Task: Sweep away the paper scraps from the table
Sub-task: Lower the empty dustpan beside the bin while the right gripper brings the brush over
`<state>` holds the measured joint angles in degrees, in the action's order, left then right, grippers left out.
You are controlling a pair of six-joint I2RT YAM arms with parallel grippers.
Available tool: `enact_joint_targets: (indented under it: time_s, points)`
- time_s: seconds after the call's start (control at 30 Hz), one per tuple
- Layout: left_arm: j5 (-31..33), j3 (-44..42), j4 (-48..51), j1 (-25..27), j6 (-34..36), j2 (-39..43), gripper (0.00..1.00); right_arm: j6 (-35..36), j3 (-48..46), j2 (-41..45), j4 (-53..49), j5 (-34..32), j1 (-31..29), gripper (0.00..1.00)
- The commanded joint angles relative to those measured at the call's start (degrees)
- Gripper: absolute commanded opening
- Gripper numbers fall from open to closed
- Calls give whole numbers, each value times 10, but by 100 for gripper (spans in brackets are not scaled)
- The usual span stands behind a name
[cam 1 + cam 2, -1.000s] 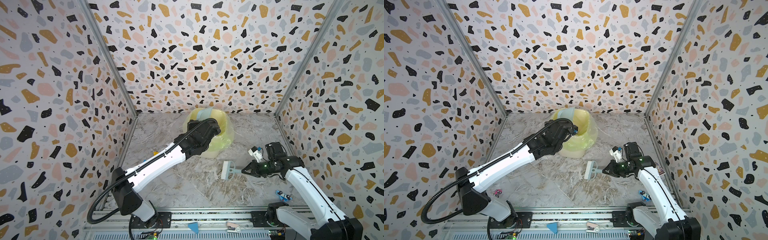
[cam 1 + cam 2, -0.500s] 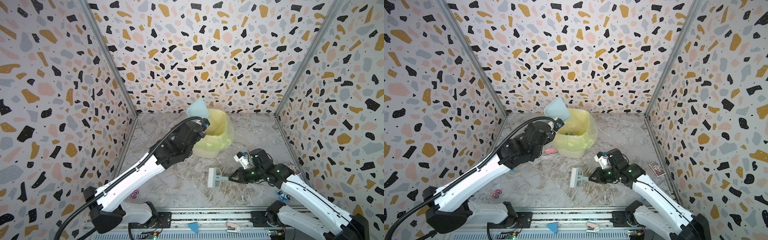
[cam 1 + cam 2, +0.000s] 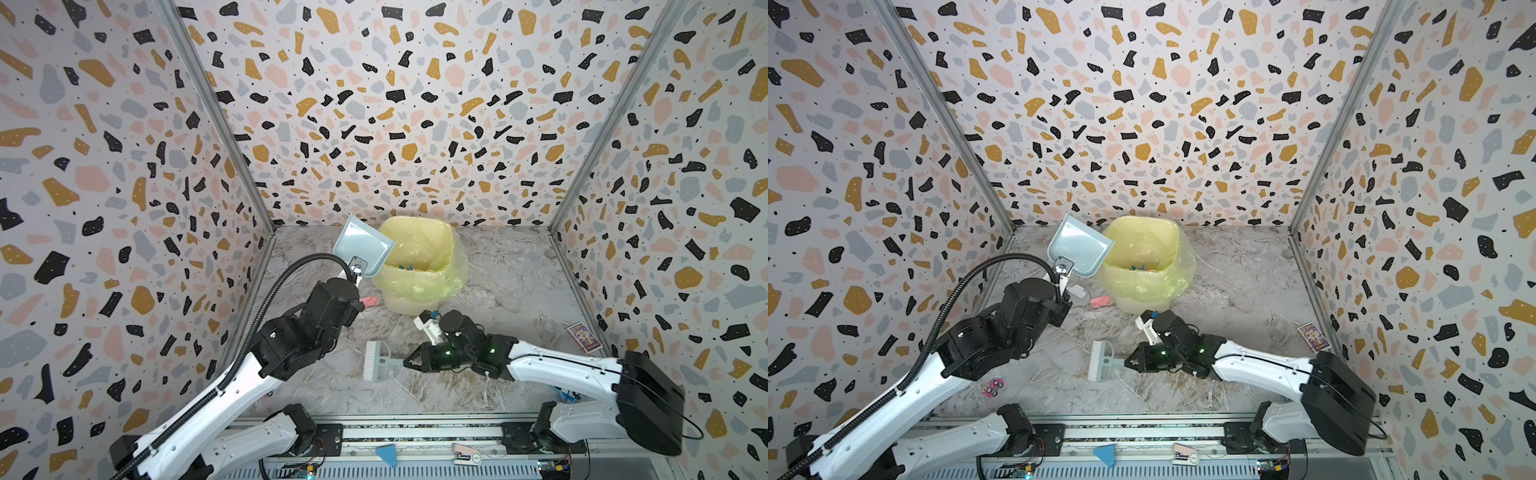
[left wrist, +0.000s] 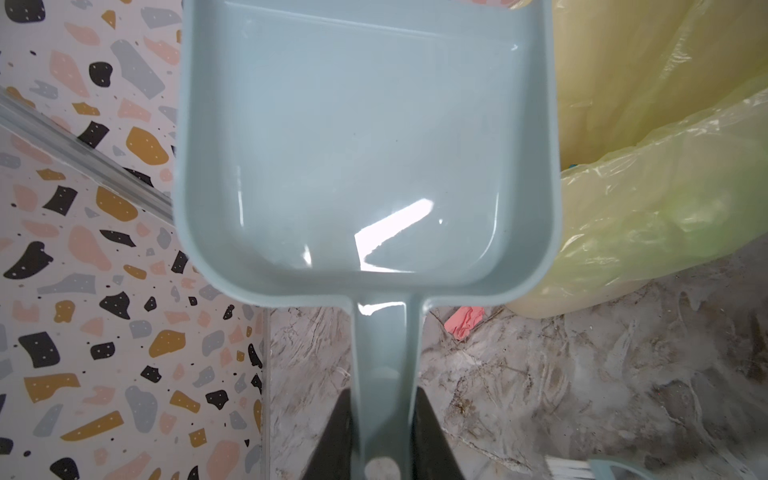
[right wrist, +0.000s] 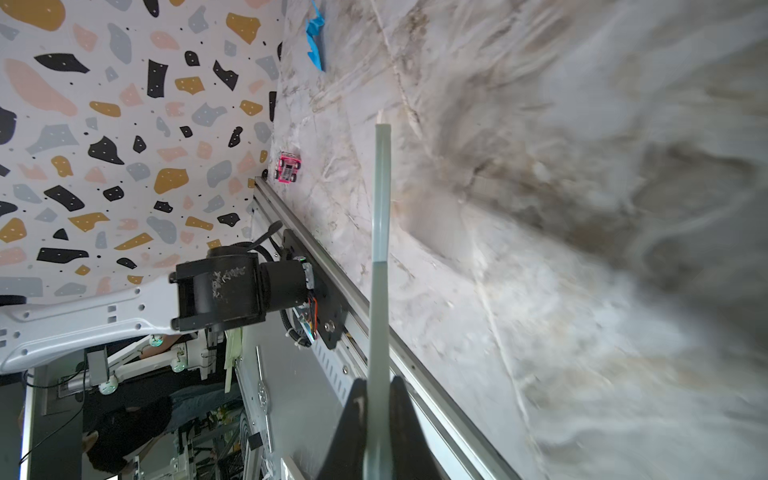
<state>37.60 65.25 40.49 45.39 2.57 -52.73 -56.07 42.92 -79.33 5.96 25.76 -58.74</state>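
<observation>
Scraps first, in both top views: a pink scrap [image 3: 368, 300] lies on the counter [image 3: 519, 282] just left of the yellow-lined bin [image 3: 415, 301], near the left claw [image 3: 352, 277]. That claw clamps the handle of an empty dustpan [image 3: 361, 249] tilted at the bin's left rim. Blue scraps [image 3: 1138, 268] lie inside the bin, and a white scrap [image 3: 1076, 291] sits beside the pink one. In front of the bin, the right claw [image 3: 409, 362] grips a brush [image 3: 374, 360].

Left wrist view: the pan is bare, with the pink scrap by the bin's foot.

Right wrist view: the claw pinches the brush handle, and a blue scrap [image 5: 314, 41] lies on the counter, well apart from it.
</observation>
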Motion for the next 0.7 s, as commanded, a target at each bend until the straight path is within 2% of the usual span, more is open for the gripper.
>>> enact_joint_targets:
  time_s: [0.0,0.13,0.27,0.4,0.67]
  points:
    - [-24,-8,3,-22,-51,30,0,-6,81,-65,110,3,-24,0]
    - [-33,-11,12,-47,-64,45,0,-1,158,-154,146,28,-32,0]
    - [-44,-15,18,-59,-81,55,0,-47,192,-230,241,54,-32,0]
    - [-58,-21,16,-66,-81,61,0,-74,256,-309,290,69,-33,0]
    - [-90,-32,16,-83,-79,63,0,-145,411,-463,314,38,-45,0]
